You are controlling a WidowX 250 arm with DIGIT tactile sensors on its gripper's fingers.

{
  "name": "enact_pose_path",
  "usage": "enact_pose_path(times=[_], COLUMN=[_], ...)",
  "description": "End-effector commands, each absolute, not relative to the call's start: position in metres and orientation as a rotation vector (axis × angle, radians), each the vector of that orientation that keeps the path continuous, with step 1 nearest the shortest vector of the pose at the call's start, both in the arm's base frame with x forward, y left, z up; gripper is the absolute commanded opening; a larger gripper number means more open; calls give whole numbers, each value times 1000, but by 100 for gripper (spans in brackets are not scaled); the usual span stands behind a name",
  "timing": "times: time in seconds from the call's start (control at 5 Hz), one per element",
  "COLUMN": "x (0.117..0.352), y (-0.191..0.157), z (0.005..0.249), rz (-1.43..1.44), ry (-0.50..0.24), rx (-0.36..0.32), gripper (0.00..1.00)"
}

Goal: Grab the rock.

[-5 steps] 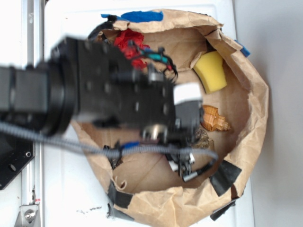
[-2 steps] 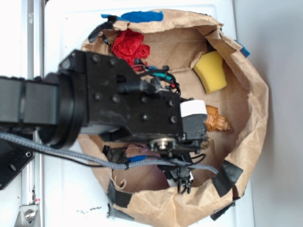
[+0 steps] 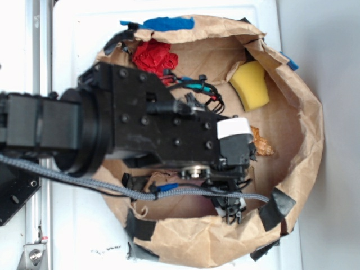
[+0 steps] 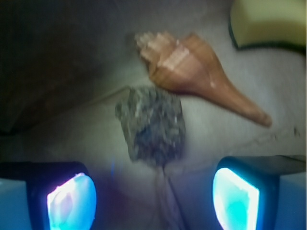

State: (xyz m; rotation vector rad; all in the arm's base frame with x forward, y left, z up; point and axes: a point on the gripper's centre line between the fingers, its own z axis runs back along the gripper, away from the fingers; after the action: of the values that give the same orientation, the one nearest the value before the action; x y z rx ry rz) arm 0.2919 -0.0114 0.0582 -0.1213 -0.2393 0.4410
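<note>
In the wrist view the rock [image 4: 151, 125], a dark mottled grey lump, lies on the paper floor just ahead of my gripper [image 4: 153, 199]. Its two glowing blue fingers [image 4: 72, 201] stand wide apart with nothing between them. The rock sits short of the gap, roughly centred between them. An orange-brown striped seashell [image 4: 192, 72] lies right behind the rock, nearly touching it. In the exterior view the black arm and gripper [image 3: 230, 211] hang over the paper bag, hiding the rock; only the seashell's tip [image 3: 261, 145] shows.
A rolled-down brown paper bag [image 3: 301, 140] walls in everything. A yellow sponge [image 3: 250, 84] lies at the bag's far right, also visible [image 4: 268, 21]. A red crumpled object [image 3: 153, 56] sits at the back left. Black tape patches [image 3: 273, 208] mark the rim.
The arm has shifted right and toward the bag's front rim, now covering more of the seashell. The gripper stays open.
</note>
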Motion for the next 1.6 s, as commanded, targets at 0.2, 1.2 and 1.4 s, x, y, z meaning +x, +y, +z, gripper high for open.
enact_pose_path(times=[0.2,1.2,1.4], x=[303,316,312], y=[24,8,2], z=[70,65,66], rz=[464,491,487], ry=[-355,-262,-240], rx=[-132,-198,-210], gripper=[100,100,100])
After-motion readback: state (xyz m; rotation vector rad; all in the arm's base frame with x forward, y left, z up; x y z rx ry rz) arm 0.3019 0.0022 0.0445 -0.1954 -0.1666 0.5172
